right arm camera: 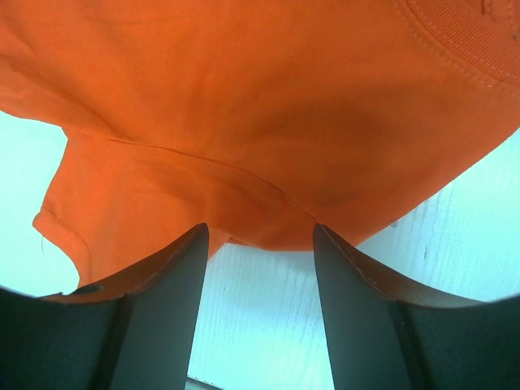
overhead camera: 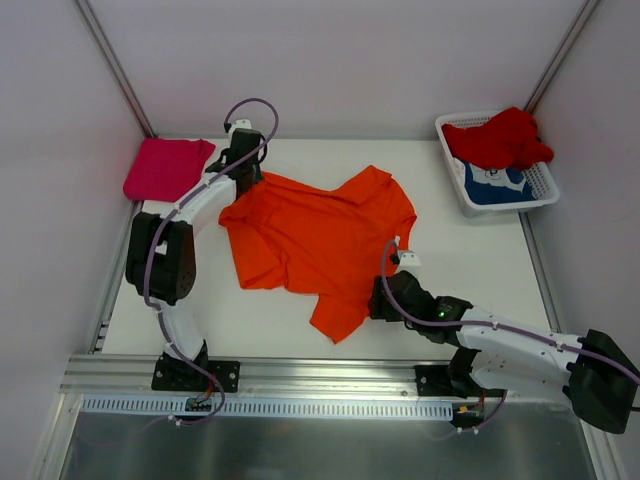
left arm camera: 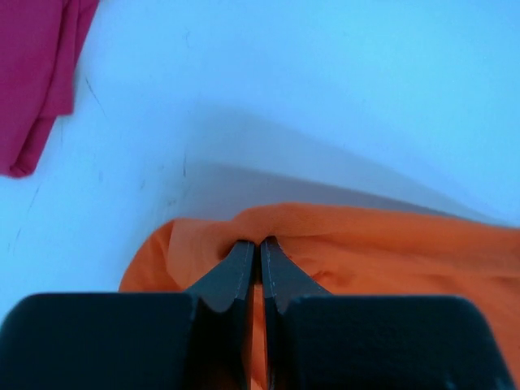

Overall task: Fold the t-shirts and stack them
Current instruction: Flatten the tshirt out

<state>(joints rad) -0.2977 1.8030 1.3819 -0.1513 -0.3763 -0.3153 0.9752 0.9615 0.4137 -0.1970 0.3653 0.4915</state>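
A bright orange t-shirt (overhead camera: 320, 240) lies spread and wrinkled in the middle of the table. My left gripper (overhead camera: 243, 170) is at its back left corner, shut on a fold of the orange cloth (left arm camera: 390, 252); the fingertips (left arm camera: 260, 242) meet with cloth pinched between them. My right gripper (overhead camera: 383, 295) is low at the shirt's near right edge and stands open. In the right wrist view the orange shoulder edge lies just beyond the gripper (right arm camera: 260, 231), with bare table between the jaws. A folded magenta-pink t-shirt (overhead camera: 165, 168) (left arm camera: 36, 73) lies at the back left.
A white lattice basket (overhead camera: 548, 185) stands at the back right corner, holding a red t-shirt (overhead camera: 500, 138) on top of a blue one with a white print (overhead camera: 495, 185). White walls close in the table on three sides.
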